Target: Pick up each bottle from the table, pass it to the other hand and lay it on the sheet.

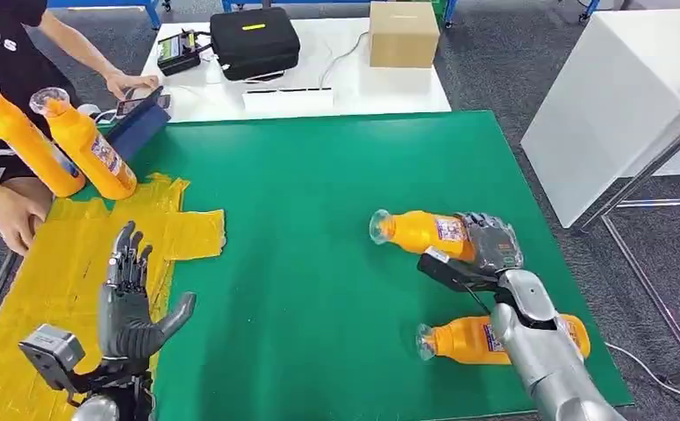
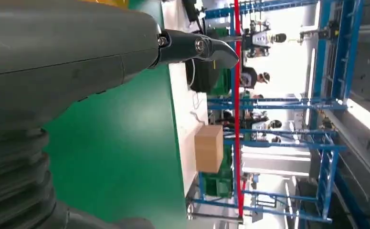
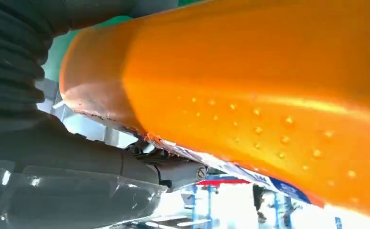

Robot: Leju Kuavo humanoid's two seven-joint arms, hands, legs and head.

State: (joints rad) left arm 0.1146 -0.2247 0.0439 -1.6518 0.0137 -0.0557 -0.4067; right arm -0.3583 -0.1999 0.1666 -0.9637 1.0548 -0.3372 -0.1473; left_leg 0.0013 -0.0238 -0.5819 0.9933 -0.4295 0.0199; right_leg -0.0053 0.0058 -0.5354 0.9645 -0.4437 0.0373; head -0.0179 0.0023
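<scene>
Right hand [image 1: 490, 243] has its fingers clamped round the base of an orange bottle [image 1: 424, 231], neck pointing left, over the right side of your green tabletop [image 1: 318, 228]. Second bottle [image 1: 468, 340] lies nearer, under that forearm. Left hand [image 1: 130, 303] w/ fingers spread, holding nothing, over the yellow sheet [image 1: 55, 263]; two more bottles [image 1: 64, 140] at its far end.

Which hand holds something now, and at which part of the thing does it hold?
The right hand grips an orange plastic bottle around its base end, the cap pointing toward the left hand, which holds nothing, fingers apart.
</scene>
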